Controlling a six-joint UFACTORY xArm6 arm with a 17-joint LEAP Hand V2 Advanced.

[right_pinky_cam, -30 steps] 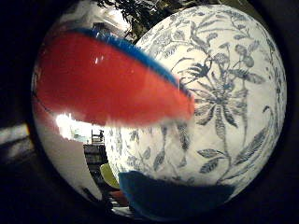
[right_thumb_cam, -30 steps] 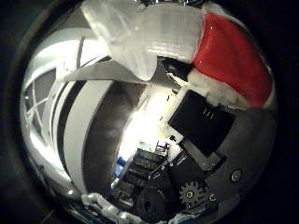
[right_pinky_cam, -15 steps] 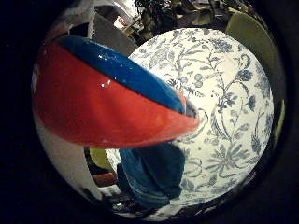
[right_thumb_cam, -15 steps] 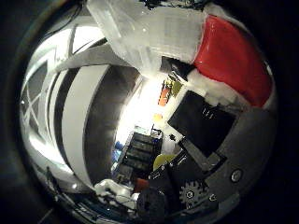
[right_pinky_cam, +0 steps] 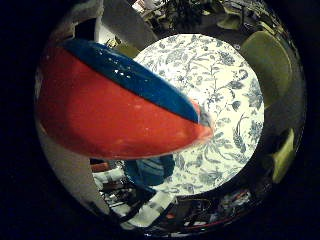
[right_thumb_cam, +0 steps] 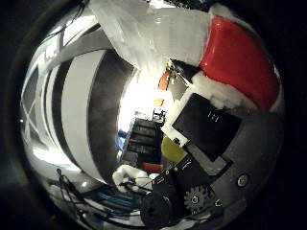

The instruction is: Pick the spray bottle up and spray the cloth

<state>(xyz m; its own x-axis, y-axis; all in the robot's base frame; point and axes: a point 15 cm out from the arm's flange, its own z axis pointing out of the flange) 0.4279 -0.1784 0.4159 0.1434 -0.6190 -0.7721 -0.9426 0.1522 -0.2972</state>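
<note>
Robot hand [right_thumb_cam: 211,143] curled around the translucent plastic spray bottle [right_thumb_cam: 153,33] — lifted above the round floral-patterned table [right_pinky_cam: 220,100] — should aim squarely at the blue cloth [right_pinky_cam: 150,170] before squeezing.

Both palm views are looking dim, with black borders curving around the round pictures. A strong white glare is burning out the middle of the thumb side view. Near things are appearing soft and bent at the edges.
</note>
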